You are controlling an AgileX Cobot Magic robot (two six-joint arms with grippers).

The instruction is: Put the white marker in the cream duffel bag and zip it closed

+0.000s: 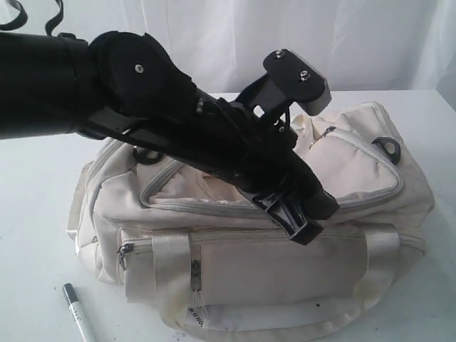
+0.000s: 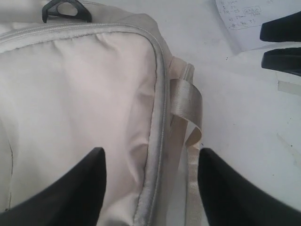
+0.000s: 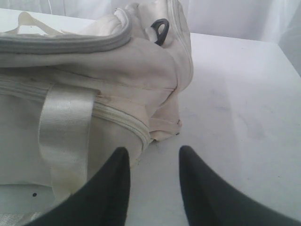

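Observation:
The cream duffel bag (image 1: 271,263) (image 2: 70,94) (image 3: 117,61) lies on the white table. The white marker (image 1: 75,313), dark cap on, lies on the table off the bag's front left corner, held by nothing. My left gripper (image 1: 306,217) (image 2: 151,153) hangs open just above the bag's top. Its jaws straddle a grey zipper edge (image 2: 160,117) and a webbing strap (image 2: 188,101), gripping neither. My right gripper (image 3: 154,150) (image 2: 262,44) is open and empty, low over the table beside the bag's end. It is out of the exterior view.
A black plastic loop (image 1: 388,147) (image 3: 161,30) (image 2: 66,9) sits at the bag's far end. A handwritten sheet of paper (image 2: 244,19) lies on the table beyond the bag. The left arm's bulk covers much of the bag's top in the exterior view.

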